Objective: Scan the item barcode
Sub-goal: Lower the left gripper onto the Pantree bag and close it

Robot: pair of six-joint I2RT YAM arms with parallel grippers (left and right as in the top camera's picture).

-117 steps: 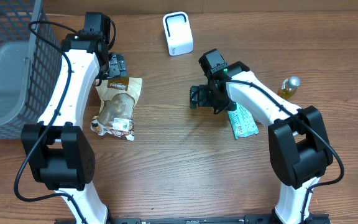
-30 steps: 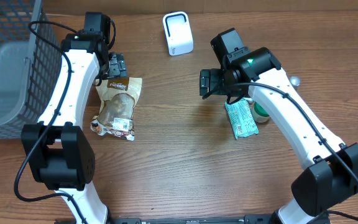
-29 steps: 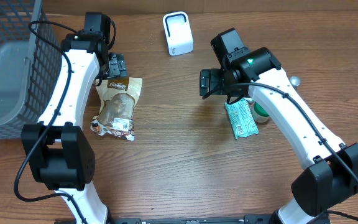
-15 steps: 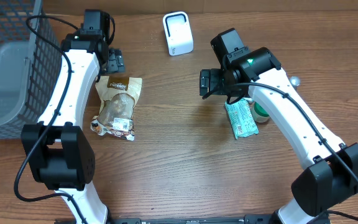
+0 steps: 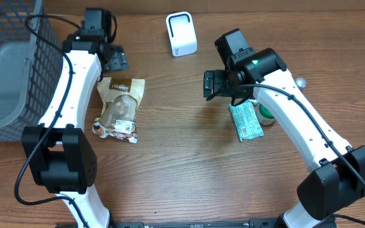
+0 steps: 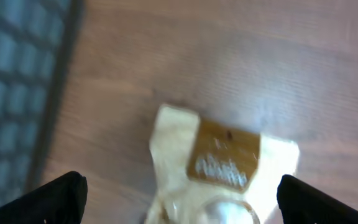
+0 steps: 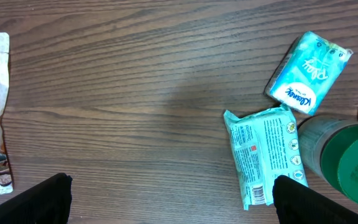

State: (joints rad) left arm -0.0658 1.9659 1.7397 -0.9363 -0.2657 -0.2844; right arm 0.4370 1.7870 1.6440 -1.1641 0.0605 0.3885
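1. The white scanner stood on the wooden table, at its edge farthest from the arm bases.
2. The brown snack pouch lay flat to the left of the scanner and nearer the bases. It was probably the item to scan.
3. The left gripper hovered between scanner and pouch, just off the pouch's top edge. Its jaws were spread wide and held nothing.
4. The right gripper hung on the scanner's near side, also wide apart and empty. The teal wipes pack lay to its right, untouched.
5. To do the pickup well, the left gripper should probably come down over the pouch's flat top seam and pinch there, because the full belly could bulge and slip.
6. No barcode could be made out on the pouch. After lifting, the printed code would need finding and turning squarely toward the scanner's window.
7. The pouch is soft, so it would need holding steady and unfolded.
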